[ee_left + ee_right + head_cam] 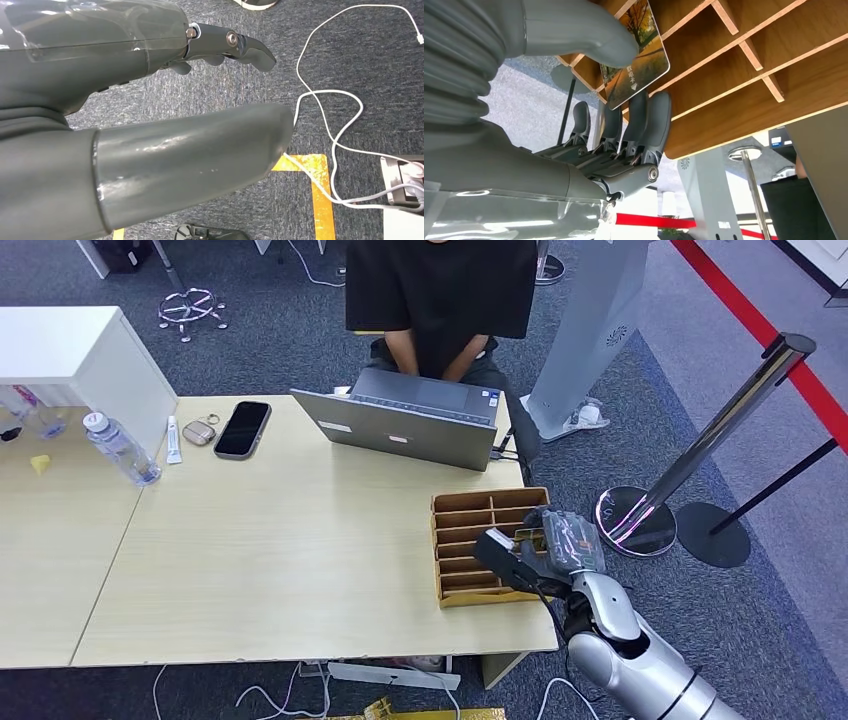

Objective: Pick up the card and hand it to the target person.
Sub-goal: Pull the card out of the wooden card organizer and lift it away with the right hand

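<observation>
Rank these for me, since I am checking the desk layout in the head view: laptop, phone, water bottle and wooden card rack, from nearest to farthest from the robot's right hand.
1. Wooden card rack: right at the right hand, at the table's near right corner.
2. Laptop: across the table, in front of the seated person.
3. Phone: far side, further left.
4. Water bottle: farthest, on the left by the white box.

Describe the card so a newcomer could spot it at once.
On the pale wooden table, find the brown slotted wooden rack near its right edge. The card stands in a slot there, between the right hand's thumb and fingers; it alone shows an autumn-tree picture.
</observation>
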{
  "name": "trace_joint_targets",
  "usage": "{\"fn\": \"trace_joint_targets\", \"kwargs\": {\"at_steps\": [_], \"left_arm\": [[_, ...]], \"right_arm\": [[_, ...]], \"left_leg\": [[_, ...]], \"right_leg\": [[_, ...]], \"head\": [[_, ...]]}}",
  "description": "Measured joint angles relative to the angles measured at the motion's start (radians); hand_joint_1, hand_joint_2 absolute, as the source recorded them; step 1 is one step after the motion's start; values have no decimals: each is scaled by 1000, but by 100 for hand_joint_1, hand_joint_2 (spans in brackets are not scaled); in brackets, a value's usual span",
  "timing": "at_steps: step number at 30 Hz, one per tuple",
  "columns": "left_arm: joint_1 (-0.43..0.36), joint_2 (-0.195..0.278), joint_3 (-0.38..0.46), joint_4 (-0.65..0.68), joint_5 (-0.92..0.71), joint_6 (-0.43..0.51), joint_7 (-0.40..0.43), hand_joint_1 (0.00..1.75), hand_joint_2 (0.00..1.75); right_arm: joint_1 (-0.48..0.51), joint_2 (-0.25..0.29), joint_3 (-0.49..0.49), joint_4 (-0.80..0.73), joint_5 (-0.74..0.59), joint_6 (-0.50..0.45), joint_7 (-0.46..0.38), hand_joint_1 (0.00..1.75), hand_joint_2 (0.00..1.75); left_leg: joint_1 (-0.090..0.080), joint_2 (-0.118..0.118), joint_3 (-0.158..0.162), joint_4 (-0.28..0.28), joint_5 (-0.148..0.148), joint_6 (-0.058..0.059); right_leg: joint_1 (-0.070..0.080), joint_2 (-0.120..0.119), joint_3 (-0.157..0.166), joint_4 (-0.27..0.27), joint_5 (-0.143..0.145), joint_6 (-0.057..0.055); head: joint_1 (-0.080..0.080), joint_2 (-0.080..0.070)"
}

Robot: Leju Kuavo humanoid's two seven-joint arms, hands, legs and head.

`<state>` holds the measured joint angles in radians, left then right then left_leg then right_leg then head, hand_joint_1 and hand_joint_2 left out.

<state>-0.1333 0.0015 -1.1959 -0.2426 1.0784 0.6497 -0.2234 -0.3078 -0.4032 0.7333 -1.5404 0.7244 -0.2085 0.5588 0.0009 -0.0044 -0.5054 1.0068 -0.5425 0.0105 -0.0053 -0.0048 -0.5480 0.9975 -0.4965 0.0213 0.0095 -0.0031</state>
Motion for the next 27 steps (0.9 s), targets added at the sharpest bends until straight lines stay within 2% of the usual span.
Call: {"fn": "trace_joint_targets", "kwargs": {"at_steps": [27], "left_arm": [[0, 0, 1, 0, 0, 0, -6, 0, 0]], "right_arm": [[-11, 0, 18, 9, -1, 11, 6, 99, 175]], "left_leg": [[0, 0, 0, 0, 0, 0]], "right_leg": [[0, 0, 0, 0, 0, 0]], "head": [[0, 0]]}}
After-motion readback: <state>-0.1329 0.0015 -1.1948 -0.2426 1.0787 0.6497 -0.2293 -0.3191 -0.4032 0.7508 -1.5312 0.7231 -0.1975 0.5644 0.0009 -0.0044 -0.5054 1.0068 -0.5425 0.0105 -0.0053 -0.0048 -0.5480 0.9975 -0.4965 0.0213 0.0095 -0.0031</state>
